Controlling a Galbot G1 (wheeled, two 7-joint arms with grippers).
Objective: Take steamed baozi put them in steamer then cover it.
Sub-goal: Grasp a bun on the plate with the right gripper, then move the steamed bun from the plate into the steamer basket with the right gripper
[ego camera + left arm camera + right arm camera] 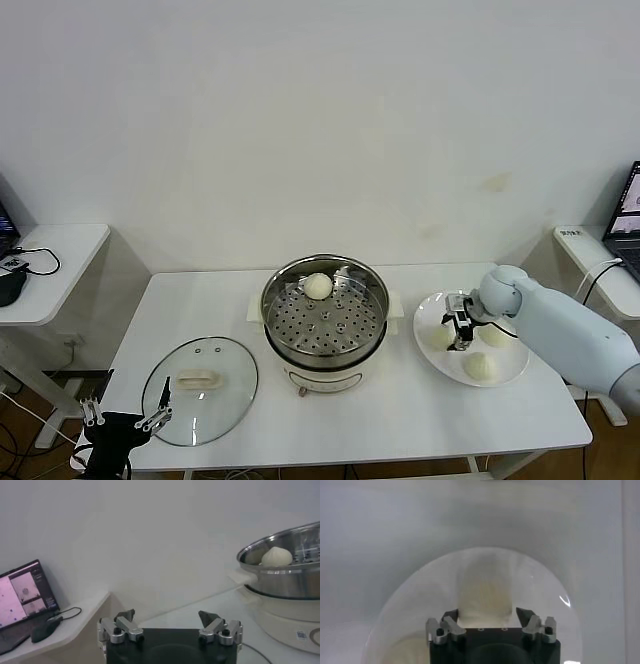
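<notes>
One steamed baozi (318,286) sat on the perforated tray of the steamer (325,352); three lay on the white plate (516,371). The right gripper (460,331) was closing on the plate's leftmost bun (485,592). The cover (200,389) lay left of the steamer, beside the wide-open left gripper (170,620).

baozi in steamer (318,286): one smooth cream-white bun on the perforated tray, back edge, well to the left of the right claw (460,331).
baozi on plate: three. One (485,591) sits loose between the right claw's fingers, one (496,335) just beside it, one (481,367) nearer the front.
steamer (325,318): shiny steel pot, cream base, uncovered, table centre.
cover (200,389): glass lid lying flat, handle up, right by the left claw (122,417).
</notes>
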